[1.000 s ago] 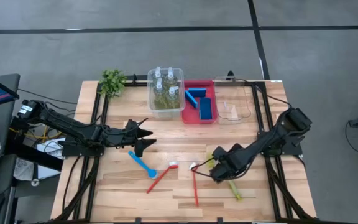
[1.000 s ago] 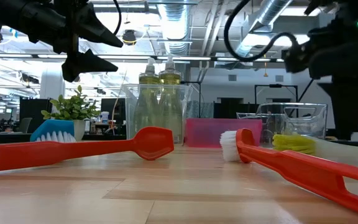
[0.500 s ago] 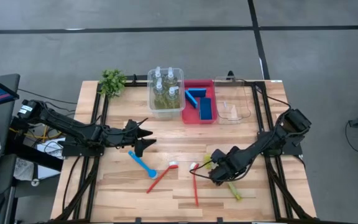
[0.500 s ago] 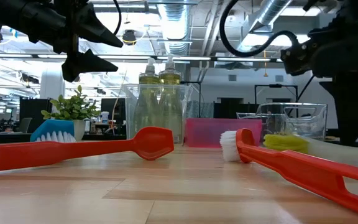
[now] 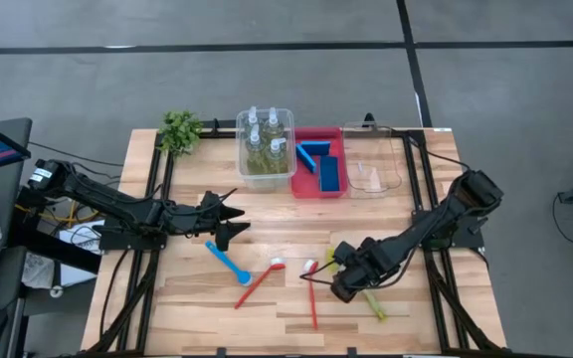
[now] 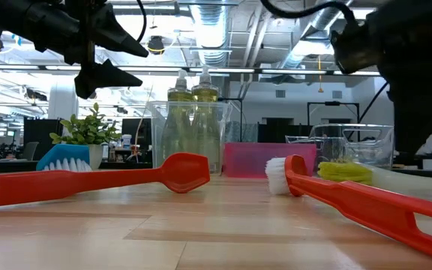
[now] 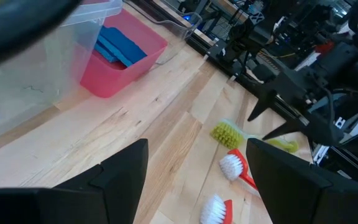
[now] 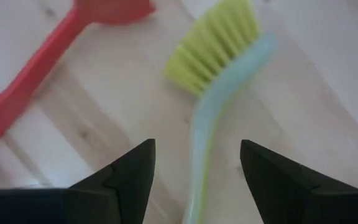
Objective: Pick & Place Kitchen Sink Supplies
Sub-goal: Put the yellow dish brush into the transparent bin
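- right gripper (image 8: 194,171) spread wide, straddling yellow-green brush (image 8: 213,99); nothing held
- red brush (image 5: 312,293) just beside it on the counter (image 5: 197,308)
- left gripper (image 5: 235,221) wide, empty, near blue brush (image 5: 227,261)
- 4 bottles (image 5: 265,139) binned

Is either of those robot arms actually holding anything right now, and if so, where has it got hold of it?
Nothing is held. The right gripper is open, straddling the yellow-green brush handle without clamping it. The left gripper hangs open above the table.
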### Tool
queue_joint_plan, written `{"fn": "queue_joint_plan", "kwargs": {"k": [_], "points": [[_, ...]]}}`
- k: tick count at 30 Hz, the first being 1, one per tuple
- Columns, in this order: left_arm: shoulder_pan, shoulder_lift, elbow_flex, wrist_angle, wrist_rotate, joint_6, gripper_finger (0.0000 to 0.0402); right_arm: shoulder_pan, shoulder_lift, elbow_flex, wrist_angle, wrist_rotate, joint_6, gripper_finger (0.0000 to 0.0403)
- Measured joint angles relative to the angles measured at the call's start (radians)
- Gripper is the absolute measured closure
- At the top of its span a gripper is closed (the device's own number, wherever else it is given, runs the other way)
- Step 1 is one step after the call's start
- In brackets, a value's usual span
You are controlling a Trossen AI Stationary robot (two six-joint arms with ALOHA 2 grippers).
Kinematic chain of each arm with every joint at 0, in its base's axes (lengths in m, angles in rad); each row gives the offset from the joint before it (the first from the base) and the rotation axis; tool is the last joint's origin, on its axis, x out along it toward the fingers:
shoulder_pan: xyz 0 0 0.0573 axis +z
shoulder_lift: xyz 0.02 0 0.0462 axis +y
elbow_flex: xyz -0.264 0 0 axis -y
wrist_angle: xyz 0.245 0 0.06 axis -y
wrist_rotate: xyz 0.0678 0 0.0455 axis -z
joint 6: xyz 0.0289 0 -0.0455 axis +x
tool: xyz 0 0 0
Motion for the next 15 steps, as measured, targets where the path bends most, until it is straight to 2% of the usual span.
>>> {"fn": "queue_joint_plan", "kwargs": {"k": [7, 15], "points": [[0.000, 0.000, 0.000, 0.000, 0.000, 0.000, 0.0128, 0.003, 0.068, 0.000, -0.009, -0.007, -0.008, 0.0177], [0.000, 0.000, 0.000, 0.000, 0.000, 0.000, 0.0128, 0.003, 0.182, 0.003, 0.073, -0.023, -0.015, 0.0184]]}}
